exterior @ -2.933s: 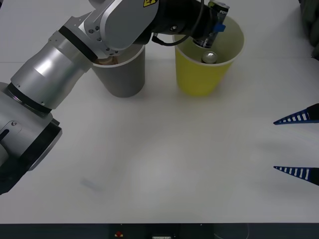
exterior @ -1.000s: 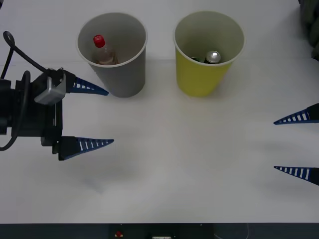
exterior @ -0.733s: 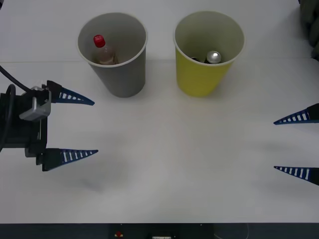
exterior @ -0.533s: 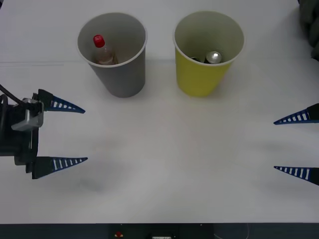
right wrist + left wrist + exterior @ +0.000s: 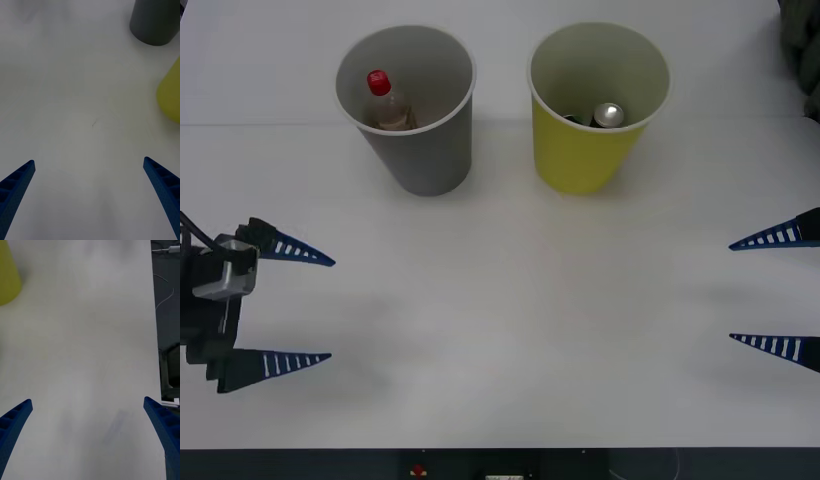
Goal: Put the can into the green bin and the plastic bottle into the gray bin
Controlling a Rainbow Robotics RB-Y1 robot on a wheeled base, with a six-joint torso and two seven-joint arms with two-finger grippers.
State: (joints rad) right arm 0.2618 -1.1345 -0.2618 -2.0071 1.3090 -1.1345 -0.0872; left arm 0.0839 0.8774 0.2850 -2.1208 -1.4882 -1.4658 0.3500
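Observation:
The plastic bottle [image 5: 385, 102] with its red cap stands inside the gray bin [image 5: 420, 150] at the table's back left. A silver can [image 5: 608, 115] lies inside the green bin [image 5: 580, 150] at the back right. My left gripper [image 5: 330, 308] is open high over the table's left side, well in front of the gray bin, with nothing between its fingers. My right gripper [image 5: 730, 292] is open at the right edge, empty too. The right wrist view shows the gray bin [image 5: 155, 22] and the green bin [image 5: 170, 95] from the side; the left wrist view catches the green bin [image 5: 7, 277].
The white table [image 5: 520, 300] lies bare between the two grippers. Its front edge meets a dark strip [image 5: 500, 465]. In the left wrist view the table's edge borders dark floor with cables [image 5: 165, 296].
My left arm has drawn back from over the green bin, leaving the can inside. Over the last second its open gripper slid left and toward the front edge. The right gripper stayed put.

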